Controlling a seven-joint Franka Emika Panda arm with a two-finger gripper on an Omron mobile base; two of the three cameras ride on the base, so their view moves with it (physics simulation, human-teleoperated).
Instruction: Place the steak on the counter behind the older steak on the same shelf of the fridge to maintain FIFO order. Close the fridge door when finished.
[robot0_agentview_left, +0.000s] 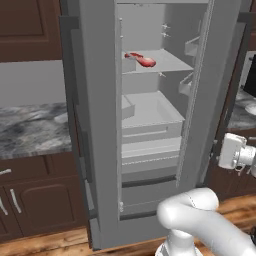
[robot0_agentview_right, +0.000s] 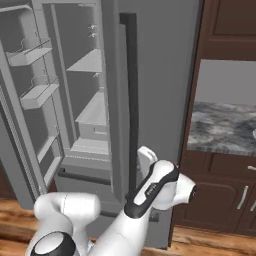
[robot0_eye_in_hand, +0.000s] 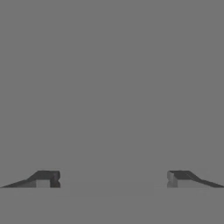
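The fridge (robot0_agentview_left: 100, 125) stands open. On its top shelf (robot0_agentview_left: 170, 60) the deep red steak (robot0_agentview_left: 132, 55) lies just behind the pinker older steak (robot0_agentview_left: 148, 62), the two close together. My gripper (robot0_agentview_left: 224, 151) is low at the right, on the outer side of the open door (robot0_agentview_left: 200, 100) that carries bins. In the hand view the gripper (robot0_eye_in_hand: 112, 179) is open with nothing between its fingertips, facing a flat grey surface at close range. From the right base view the hand sits against the grey door panel (robot0_agentview_right: 165, 75) beside its dark handle (robot0_agentview_right: 131, 100).
The marbled counter (robot0_agentview_left: 30, 125) runs left of the fridge over dark cabinets (robot0_agentview_left: 35, 200), and another stretch of counter (robot0_agentview_right: 225, 127) shows right of it. A second door with bins (robot0_agentview_right: 30, 75) hangs open. Drawers (robot0_agentview_left: 150, 125) fill the lower interior. Wooden floor (robot0_agentview_left: 45, 245) lies below.
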